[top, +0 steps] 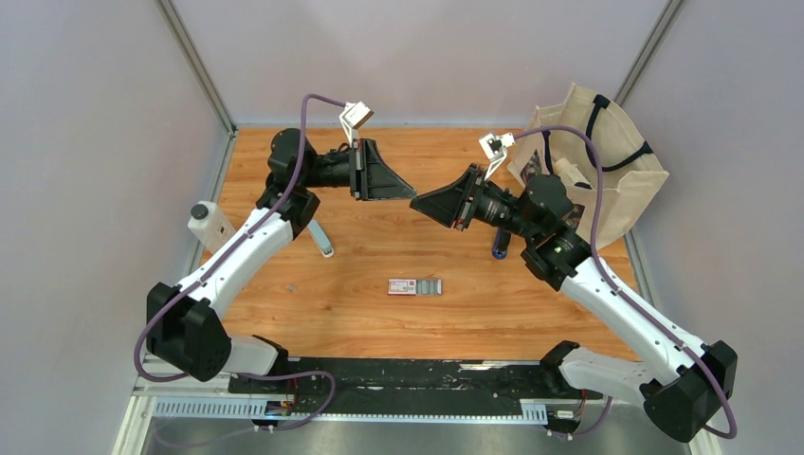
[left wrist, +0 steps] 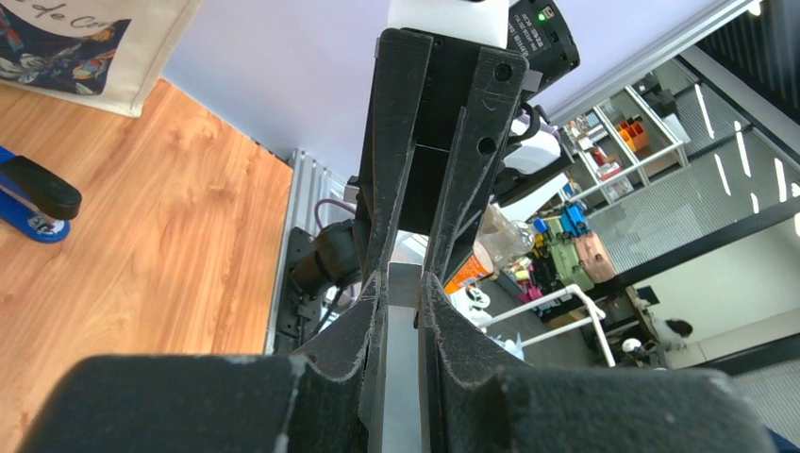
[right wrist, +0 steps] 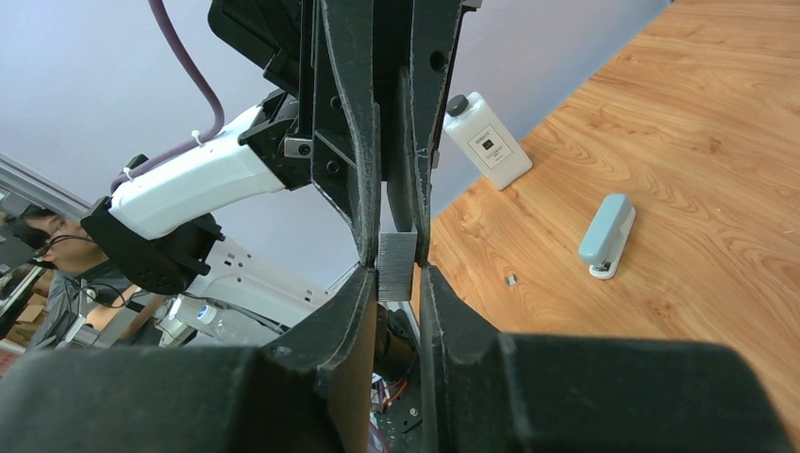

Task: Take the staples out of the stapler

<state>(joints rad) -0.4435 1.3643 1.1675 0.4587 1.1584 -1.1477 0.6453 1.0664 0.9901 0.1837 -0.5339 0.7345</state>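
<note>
Right tool [right wrist: 397, 283] and left tool [left wrist: 404, 288] meet tip to tip above the surface [top: 360, 313], both clenched on the staples [right wrist: 396, 253]: light, brittle, probably best pinched across flat sides. The stapler [top: 500, 243] lies nearby.

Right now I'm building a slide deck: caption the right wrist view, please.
Left gripper and right gripper pinch the staples tip to tip above the wooden table.
</note>
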